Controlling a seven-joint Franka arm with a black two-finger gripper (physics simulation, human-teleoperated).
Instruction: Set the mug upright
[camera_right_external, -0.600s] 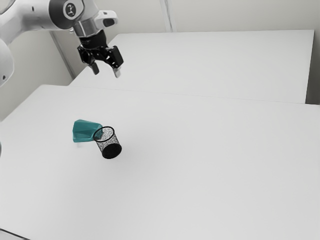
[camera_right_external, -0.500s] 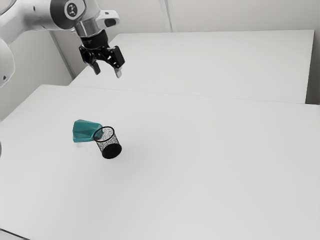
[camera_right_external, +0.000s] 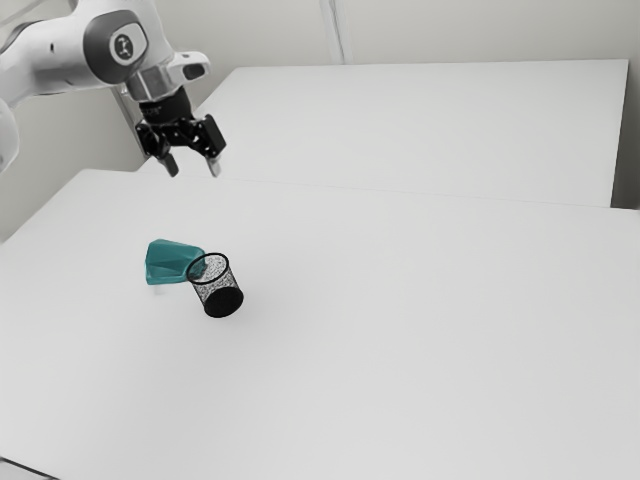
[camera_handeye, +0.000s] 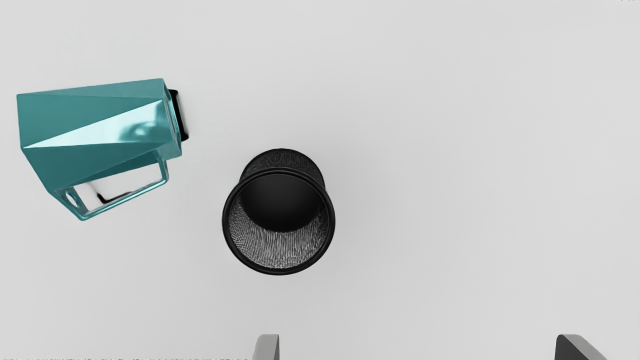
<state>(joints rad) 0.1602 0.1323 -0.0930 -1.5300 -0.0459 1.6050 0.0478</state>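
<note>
High over the table, my gripper (camera_right_external: 192, 172) hangs open with nothing between its fingers. The teal faceted mug (camera_right_external: 172, 262) lies on its side on the table below the hand, beside the black mesh cup. In the wrist view the mug (camera_handeye: 100, 120) shows its looped handle, and my gripper (camera_handeye: 417, 347) has its two fingertips far apart. The mug is well away from both fingers.
A black mesh pencil cup (camera_right_external: 220, 300) stands upright close to the mug; in the wrist view this mesh cup (camera_handeye: 282, 200) is between the mug and the fingers. A white table (camera_right_external: 400, 330) carries both, and another white surface (camera_right_external: 430, 130) lies behind it.
My gripper has come down and a little toward the exterior view's left, still open. The mug and mesh cup have stayed where they were.
</note>
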